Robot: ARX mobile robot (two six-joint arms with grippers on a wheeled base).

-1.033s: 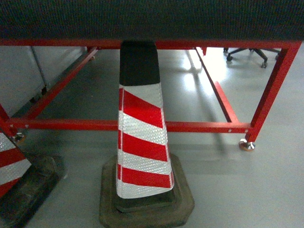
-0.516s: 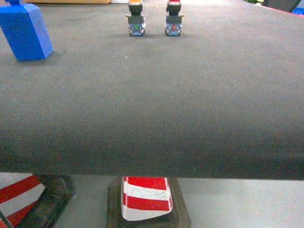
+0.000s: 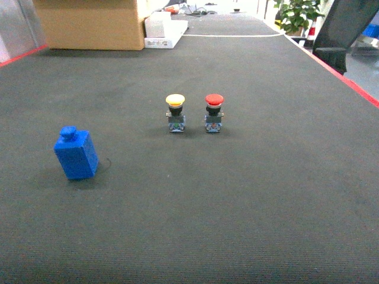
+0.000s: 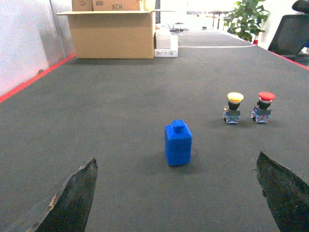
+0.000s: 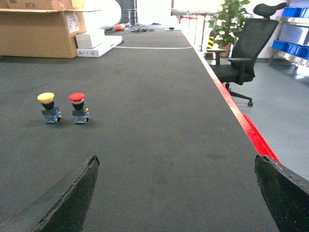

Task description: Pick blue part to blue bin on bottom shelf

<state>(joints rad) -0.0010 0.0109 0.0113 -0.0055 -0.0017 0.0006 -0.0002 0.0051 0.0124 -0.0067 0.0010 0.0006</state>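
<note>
The blue part (image 3: 76,153) stands upright on the dark mat at the left of the head view, a small boxy block with a knob on top. In the left wrist view the blue part (image 4: 178,143) is straight ahead of my left gripper (image 4: 176,157), which is open, its fingertips (image 4: 79,186) wide apart and short of the block. My right gripper (image 5: 176,157) is also open over bare mat. Neither gripper shows in the head view. Far right, a steel rack with blue bins (image 5: 290,46) shows; I cannot tell whether the task's blue bin or bottom shelf is among them.
A yellow-capped push button (image 3: 175,112) and a red-capped push button (image 3: 214,112) stand side by side mid-table. A cardboard box (image 3: 92,23) and white boxes (image 3: 164,28) sit at the far end. The table's red edge (image 5: 251,130) runs on the right, with an office chair (image 5: 241,53) beyond.
The head view has risen from under the table, where a striped cone stood, up over the front edge to the tabletop; the blue part and both buttons now sit farther down the frame.
</note>
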